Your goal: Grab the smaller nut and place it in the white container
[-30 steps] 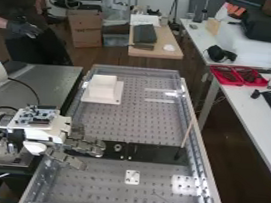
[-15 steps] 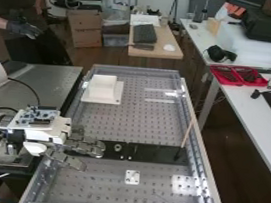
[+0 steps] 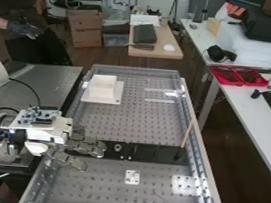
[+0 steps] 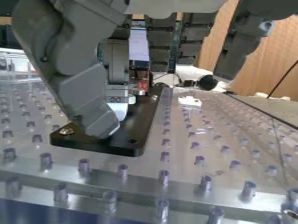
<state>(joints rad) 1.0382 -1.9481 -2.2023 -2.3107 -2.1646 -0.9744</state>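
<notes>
In the high view the hand (image 3: pixel 83 145) is low over the left end of the flat black bar (image 3: pixel 152 153), its fingers extended and spread apart from the thumb. The bearing (image 3: pixel 117 147) stands on the bar just beyond the fingertips. Fingers cover the bar's left stretch, and I cannot make out a nut there. The white container (image 3: pixel 102 88) sits farther back on the bench. In the wrist view the hand (image 4: pixel 80 75) has its thumb and fingers on either side of a gap above the black bar (image 4: pixel 136 127); whether anything lies between them is unclear.
A small white plate (image 3: pixel 132 177) lies on the perforated bench (image 3: pixel 128 124) in front of the bar. A thin wooden stick (image 3: pixel 187 134) leans near the right rail. Red trays (image 3: pixel 238 75) are on the side table.
Over the last half second the hand has stayed in about the same place in the high view. The bearing and white container have stayed where they were.
</notes>
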